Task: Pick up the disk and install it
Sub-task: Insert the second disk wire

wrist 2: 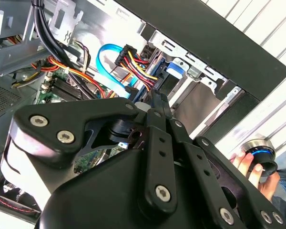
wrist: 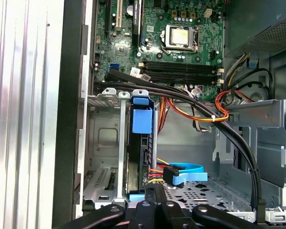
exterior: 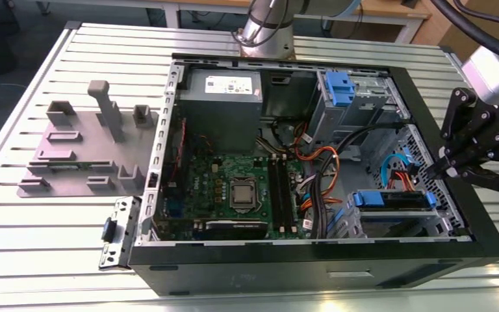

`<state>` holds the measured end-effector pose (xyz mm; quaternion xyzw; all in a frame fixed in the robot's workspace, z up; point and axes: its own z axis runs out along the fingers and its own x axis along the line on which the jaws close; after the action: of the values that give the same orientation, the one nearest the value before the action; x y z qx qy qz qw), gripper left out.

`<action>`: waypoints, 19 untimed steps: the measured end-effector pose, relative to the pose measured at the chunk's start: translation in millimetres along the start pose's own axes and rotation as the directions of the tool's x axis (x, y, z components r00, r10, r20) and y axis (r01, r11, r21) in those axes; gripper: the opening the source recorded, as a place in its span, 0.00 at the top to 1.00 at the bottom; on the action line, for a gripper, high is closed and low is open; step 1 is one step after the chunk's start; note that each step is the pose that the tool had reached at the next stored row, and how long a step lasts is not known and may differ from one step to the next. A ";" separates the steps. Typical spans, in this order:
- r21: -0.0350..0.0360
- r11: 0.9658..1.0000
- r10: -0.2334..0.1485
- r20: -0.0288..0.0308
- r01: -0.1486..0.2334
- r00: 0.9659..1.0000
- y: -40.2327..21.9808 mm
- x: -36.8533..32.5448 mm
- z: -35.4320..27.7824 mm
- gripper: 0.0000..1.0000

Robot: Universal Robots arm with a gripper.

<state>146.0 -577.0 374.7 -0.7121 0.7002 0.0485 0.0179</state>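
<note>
One open computer case (exterior: 319,257) lies on its side on the slatted tabletop (exterior: 24,214), and I have the hand (exterior: 447,170) hovering over the case's edge at the exterior view's right, just above the drive cage. In the second wrist view the hand (wrist 2: 152,102) shows its two black fingers (wrist 2: 158,106) drawn together to a closed tip with nothing between them; I record it as together and empty.

I find the disk (wrist: 142,152) seated on edge in the metal drive cage (wrist: 105,138) inside the case, its blue bracket tab (wrist: 143,119) uppermost toward the motherboard. In the exterior view the same disk (exterior: 394,199) appears as a blue-fronted unit in the cage near the case's right wall, directly below the hand. The red, yellow and black power leads and a light blue data cable (wrist: 188,172) end at a connector just beside the disk's lower end; I cannot tell whether it is plugged in.

A second blue bracket (exterior: 340,88) sits in the upper bay near the power supply (exterior: 223,91). The grey plastic stand (exterior: 93,146) with upright posts rests on the tabletop, right beside the case at the exterior view's left. A person's hand (wrist 2: 250,167) holds a round knob-like device in the second wrist view, outside the case.
</note>
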 end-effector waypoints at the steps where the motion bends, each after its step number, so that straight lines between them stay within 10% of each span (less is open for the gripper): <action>1: 0.000 1.000 0.000 0.000 0.000 1.000 0.0 0.0 0.0 0.90; 14: 0.000 1.000 0.000 0.000 0.000 1.000 0.0 0.0 -0.2 0.47; 19: 0.000 1.000 0.000 0.000 0.000 1.000 2.2 -1.0 0.4 0.47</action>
<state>143.9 -576.0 374.4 -0.7121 0.7002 0.0484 0.0178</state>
